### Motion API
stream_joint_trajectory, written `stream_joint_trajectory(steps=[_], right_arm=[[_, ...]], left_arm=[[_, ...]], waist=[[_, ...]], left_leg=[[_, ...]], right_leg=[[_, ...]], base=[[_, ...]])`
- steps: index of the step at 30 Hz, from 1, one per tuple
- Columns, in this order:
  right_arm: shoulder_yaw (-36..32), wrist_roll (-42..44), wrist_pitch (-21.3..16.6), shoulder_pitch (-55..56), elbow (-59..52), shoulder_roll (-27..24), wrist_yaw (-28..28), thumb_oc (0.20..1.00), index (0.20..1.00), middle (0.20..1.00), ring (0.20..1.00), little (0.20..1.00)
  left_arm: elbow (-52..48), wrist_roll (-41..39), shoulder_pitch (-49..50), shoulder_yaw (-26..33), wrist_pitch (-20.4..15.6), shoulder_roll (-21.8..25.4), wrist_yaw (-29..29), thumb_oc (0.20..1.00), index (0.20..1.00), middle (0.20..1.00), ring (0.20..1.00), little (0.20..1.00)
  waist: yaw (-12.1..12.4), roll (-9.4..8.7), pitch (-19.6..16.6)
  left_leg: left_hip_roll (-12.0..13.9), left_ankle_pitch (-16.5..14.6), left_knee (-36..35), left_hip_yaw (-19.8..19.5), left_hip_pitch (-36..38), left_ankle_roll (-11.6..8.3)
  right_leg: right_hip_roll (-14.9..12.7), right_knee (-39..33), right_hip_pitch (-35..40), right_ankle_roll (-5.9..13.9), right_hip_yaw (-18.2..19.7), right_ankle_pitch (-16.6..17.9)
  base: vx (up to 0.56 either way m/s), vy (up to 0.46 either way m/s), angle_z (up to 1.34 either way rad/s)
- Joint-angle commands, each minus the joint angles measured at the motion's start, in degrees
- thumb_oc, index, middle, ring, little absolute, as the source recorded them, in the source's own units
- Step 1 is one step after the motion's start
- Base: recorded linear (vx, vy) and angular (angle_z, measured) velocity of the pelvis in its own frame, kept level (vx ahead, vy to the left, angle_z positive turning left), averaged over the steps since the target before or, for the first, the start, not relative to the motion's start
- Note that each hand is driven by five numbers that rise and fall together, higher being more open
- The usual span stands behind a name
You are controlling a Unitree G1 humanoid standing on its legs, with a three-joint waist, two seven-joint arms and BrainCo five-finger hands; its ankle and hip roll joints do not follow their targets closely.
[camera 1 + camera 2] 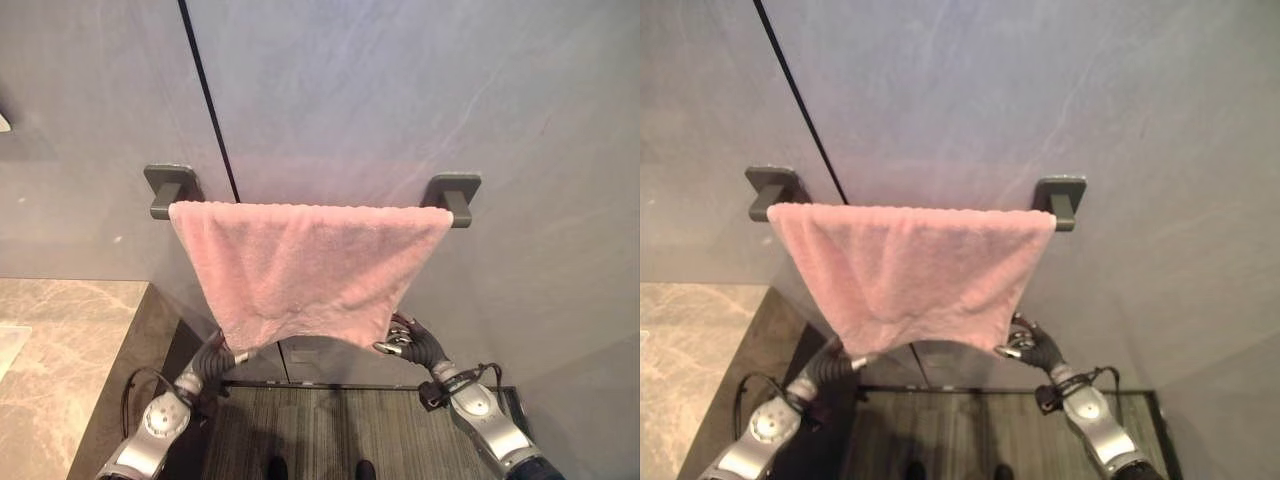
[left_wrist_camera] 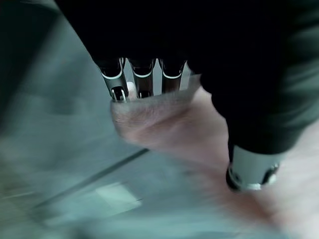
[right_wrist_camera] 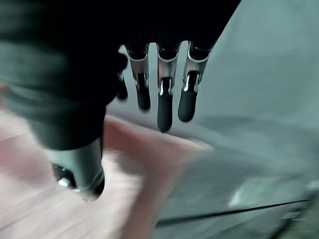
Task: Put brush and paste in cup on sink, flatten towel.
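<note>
- Left eye view: pink towel [image 1: 305, 270] hangs over the grey wall rail [image 1: 458, 196], spread almost bracket to bracket along the top, but its lower edge pulls in narrower than the top. Left hand [image 1: 213, 357] sits at the towel's lower left corner, right hand [image 1: 415, 340] at the lower right corner. Stone counter [image 1: 60, 350] at the view's left. Judged step: flattening the towel.
- Right eye view: same layout. Right hand [image 1: 1030, 347] sits just beside the towel's [image 1: 915, 275] lower right edge, fingers curled; contact with the cloth not clear from here. Left hand [image 1: 835, 360] is partly tucked behind the lower left corner.
- Left wrist view: left hand [image 2: 142, 79] fingers go behind the folded towel edge [image 2: 149, 117], thumb on the near side of the cloth. Reads as letting go of the corner.
- Right wrist view: right hand [image 3: 164, 94] fingers hang relaxed and part-bent, free of the towel [image 3: 134, 164], which lies below them; nothing held.
- Next move, as a judgement: both hands finish opening and draw back from the towel. A hard pull could drag the cloth off the rail.
</note>
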Motion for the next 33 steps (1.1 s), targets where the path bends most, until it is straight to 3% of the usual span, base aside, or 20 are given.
stream_joint_trajectory(steps=[1,6,9,11,14,16,19,22,25,26,30,33], right_arm=[[-0.4,2.4,0.7,-1.3,4.0,2.8,0.0,1.000,1.000,1.000,1.000,1.000],[-3.6,7.6,1.5,2.4,7.0,4.2,1.1,1.000,1.000,1.000,1.000,1.000],[-2.4,2.0,1.6,0.4,17.5,5.2,-0.3,1.000,1.000,1.000,1.000,1.000],[-0.8,-7.1,3.1,-3.9,33.1,7.4,-4.2,1.000,1.000,1.000,1.000,1.000],[-0.7,-9.5,3.4,-5.4,39.1,8.5,-5.6,1.000,1.000,1.000,1.000,1.000],[-1.9,-10.5,3.6,-5.3,43.5,9.3,-6.9,1.000,1.000,1.000,1.000,1.000],[-3.3,-8.4,3.4,-4.4,43.7,9.5,-6.6,1.000,1.000,1.000,1.000,1.000],[-4.5,-4.5,2.0,-3.0,42.2,9.9,-6.9,1.000,1.000,1.000,1.000,1.000],[-4.0,-4.5,1.4,-2.8,41.2,10.1,-8.2,1.000,1.000,1.000,1.000,1.000],[-3.2,-5.3,1.7,-3.1,40.8,10.4,-8.5,1.000,1.000,1.000,1.000,1.000],[-1.4,-9.5,2.6,-4.1,41.1,10.0,-9.3,1.000,1.000,1.000,1.000,1.000],[-0.3,-14.9,4.2,-4.4,44.1,9.7,-9.2,1.000,1.000,1.000,1.000,1.000]], left_arm=[[4.1,8.5,0.4,-0.9,2.8,-0.1,0.4,1.000,1.000,1.000,1.000,1.000],[8.7,3.4,1.4,0.7,3.1,-3.3,0.7,1.000,1.000,1.000,1.000,1.000],[16.7,5.5,-2.6,-1.8,3.1,-5.8,3.4,1.000,1.000,1.000,1.000,1.000],[30.5,7.6,-7.2,-4.9,4.3,-10.4,6.4,1.000,1.000,1.000,1.000,1.000],[38.6,7.6,-9.5,-4.9,4.8,-13.0,8.3,1.000,1.000,1.000,1.000,1.000],[46.4,7.6,-9.8,-2.3,7.1,-15.1,11.0,1.000,1.000,1.000,1.000,1.000],[47.2,7.6,-9.5,-1.4,6.9,-15.4,12.0,1.000,1.000,1.000,1.000,1.000],[43.3,1.0,-9.9,1.5,4.0,-14.9,14.4,1.000,1.000,1.000,1.000,1.000],[40.6,-16.6,-10.8,7.7,1.7,-15.9,15.2,1.000,1.000,1.000,1.000,1.000],[39.5,-31.2,-12.2,12.2,-0.2,-17.3,14.7,1.000,1.000,1.000,1.000,1.000],[40.4,-28.9,-13.4,10.1,0.6,-18.0,14.1,1.000,1.000,1.000,1.000,1.000],[44.3,-21.8,-13.7,7.4,3.1,-18.5,12.5,1.000,1.000,1.000,1.000,1.000]], waist=[[0.7,-2.12,-1.6],[-0.6,-1.57,-2.1],[-0.7,-1.54,-2.2],[-0.7,-1.34,-2.5],[-0.8,-1.22,-2.5],[-1.0,-1.22,-2.8],[-1.3,-1.16,-3.0],[-1.0,-1.39,-3.2],[-0.7,-1.60,-3.3],[-0.8,-1.68,-3.3],[-1.3,-1.73,-3.1],[-1.7,-1.50,-3.2]], left_leg=[[4.4,-1.9,0.6,2.8,0.7,-2.55],[4.5,-2.1,0.6,3.5,1.3,-2.56],[4.5,-2.0,0.6,3.3,1.3,-2.67],[4.5,-2.0,0.6,3.3,1.3,-2.71],[4.5,-2.1,0.6,3.4,1.4,-2.73],[4.5,-2.1,0.6,3.7,1.7,-2.75],[4.6,-2.2,0.6,4.1,2.1,-2.81],[4.5,-2.2,0.6,3.9,2.3,-2.90],[4.4,-1.9,0.6,3.4,2.0,-3.01],[4.4,-1.8,0.6,3.3,1.9,-3.06],[4.5,-1.8,0.6,3.5,1.8,-3.05],[4.5,-1.9,0.6,3.7,1.8,-2.99]], right_leg=[[-6.6,0.1,-2.3,5.51,1.9,1.4],[-6.4,0.1,-2.4,5.42,2.5,1.5],[-6.3,0.1,-2.3,5.36,2.7,1.5],[-6.3,0.1,-2.4,5.29,2.9,1.6],[-6.2,0.1,-2.4,5.23,3.1,1.6],[-6.2,0.1,-2.4,5.11,3.5,1.7],[-6.3,0.1,-2.3,5.09,3.7,1.7],[-6.3,0.1,-1.8,4.97,3.4,1.5],[-6.4,0.1,-1.7,5.02,2.8,1.5],[-6.4,0.1,-1.8,4.98,2.8,1.6],[-6.4,0.1,-1.9,4.99,3.0,1.8],[-6.4,0.1,-2.0,4.98,3.1,1.9]], base=[[0.00,0.001,-0.26],[0.00,0.001,-0.11],[-0.01,-0.005,-0.03],[-0.01,0.001,-0.02],[-0.02,0.000,-0.11],[0.01,0.011,-0.05],[0.00,0.002,-0.02],[0.02,0.000,-0.06],[0.00,-0.004,0.03],[0.00,-0.005,0.05],[0.00,0.000,0.01],[0.00,0.000,0.00]])
